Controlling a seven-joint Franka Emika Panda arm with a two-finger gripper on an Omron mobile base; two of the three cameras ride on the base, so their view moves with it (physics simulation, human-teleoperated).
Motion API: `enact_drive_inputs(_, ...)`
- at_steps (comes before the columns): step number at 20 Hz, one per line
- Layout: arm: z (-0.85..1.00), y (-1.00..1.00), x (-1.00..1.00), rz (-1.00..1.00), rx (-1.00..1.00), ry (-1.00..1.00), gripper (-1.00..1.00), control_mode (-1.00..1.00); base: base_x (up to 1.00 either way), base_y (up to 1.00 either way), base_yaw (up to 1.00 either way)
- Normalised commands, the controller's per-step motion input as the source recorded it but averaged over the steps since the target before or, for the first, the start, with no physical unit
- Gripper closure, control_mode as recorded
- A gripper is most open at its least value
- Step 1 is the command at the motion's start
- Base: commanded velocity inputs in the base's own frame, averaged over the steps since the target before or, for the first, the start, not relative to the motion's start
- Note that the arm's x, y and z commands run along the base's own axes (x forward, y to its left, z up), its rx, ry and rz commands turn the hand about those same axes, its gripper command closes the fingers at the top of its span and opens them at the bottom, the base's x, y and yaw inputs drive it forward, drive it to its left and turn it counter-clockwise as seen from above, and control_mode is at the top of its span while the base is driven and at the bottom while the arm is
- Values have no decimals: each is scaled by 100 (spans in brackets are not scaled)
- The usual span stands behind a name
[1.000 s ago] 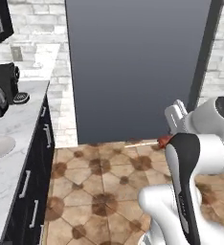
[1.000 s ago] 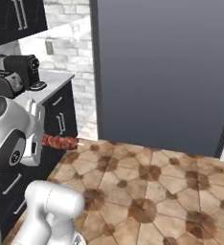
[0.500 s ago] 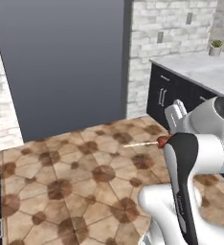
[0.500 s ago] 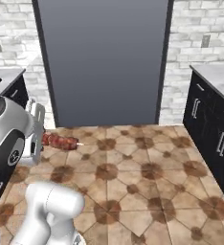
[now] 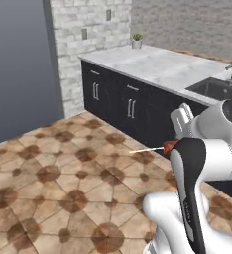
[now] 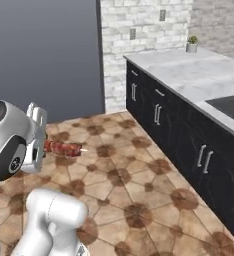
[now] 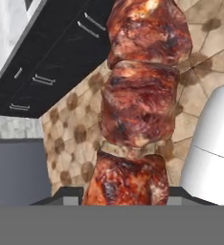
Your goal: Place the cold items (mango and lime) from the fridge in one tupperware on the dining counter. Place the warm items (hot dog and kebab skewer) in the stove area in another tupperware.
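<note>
Tiled floor (image 6: 139,175) below — kebab skewer (image 6: 62,148) clamped in fingers (image 7: 68,195).

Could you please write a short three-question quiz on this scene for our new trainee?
1. True or false: the kebab skewer is held off the floor in the tool.
2. What stands at the far end of the marble counter? A) a kettle B) a small potted plant C) a toaster
3. Fill in: set into the counter at the near right is a ____.

Key:
1. True; the meat juts from the tool above the tiled floor.
2. B, the potted plant.
3. Sink.
</note>
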Motion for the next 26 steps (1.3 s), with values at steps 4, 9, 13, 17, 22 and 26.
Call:
enact_drive_inputs(4, 0, 0, 0, 0, 0, 0, 100, 100, -100, -75, -66)
enact_drive_inputs(9, 0, 0, 0, 0, 0, 0, 100, 100, -99, -80, -67)
enact_drive_inputs(13, 0, 0, 0, 0, 0, 0, 100, 100, -85, -80, -68)
enact_drive_inputs(17, 0, 0, 0, 0, 0, 0, 100, 100, -66, -83, -70)
enact_drive_inputs(22, 0, 0, 0, 0, 0, 0, 100, 100, -18, -89, -65)
enact_drive_inputs(26, 0, 0, 0, 0, 0, 0, 100, 100, 2, -94, -52)
